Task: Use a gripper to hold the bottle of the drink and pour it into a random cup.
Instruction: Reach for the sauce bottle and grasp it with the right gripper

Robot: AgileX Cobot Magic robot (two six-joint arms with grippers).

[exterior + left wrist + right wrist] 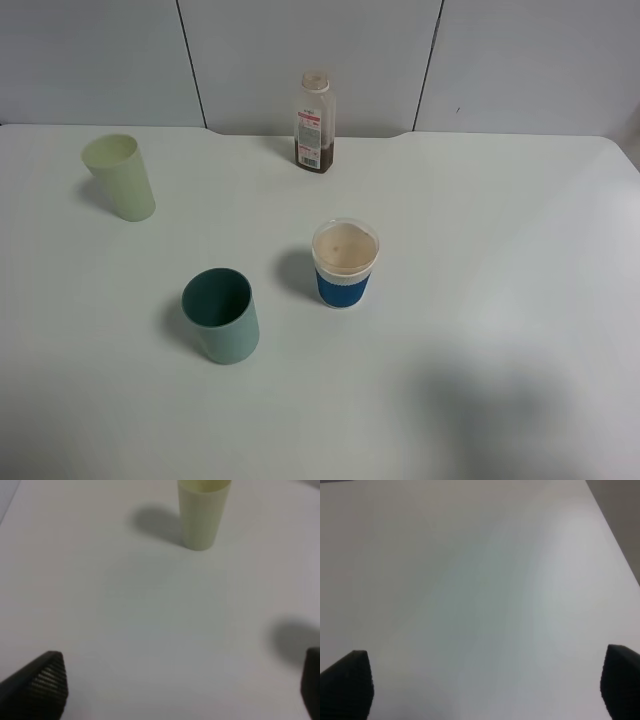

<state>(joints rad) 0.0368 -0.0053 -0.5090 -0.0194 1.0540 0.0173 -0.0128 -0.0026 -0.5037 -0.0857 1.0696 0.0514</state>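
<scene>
The bottle of the drink (pixel 314 122) stands upright at the back middle of the white table, uncapped, with a little brown liquid at its bottom. The teal-green cup (pixel 221 315) stands near the front left of centre. Neither arm shows in the exterior high view. In the left wrist view the left gripper (pixel 182 690) is open, its black fingertips (pixel 47 680) far apart over bare table. The right gripper (pixel 487 685) is open too, above bare table, with one fingertip (pixel 350 677) at each lower corner of its view.
A pale yellow-green tumbler (pixel 119 177) stands at the back left, also seen ahead of the left gripper as tumbler (pixel 202 512). A white cup with a blue band (pixel 345 264) sits mid-table. The table's right edge (pixel 612 535) shows in the right wrist view.
</scene>
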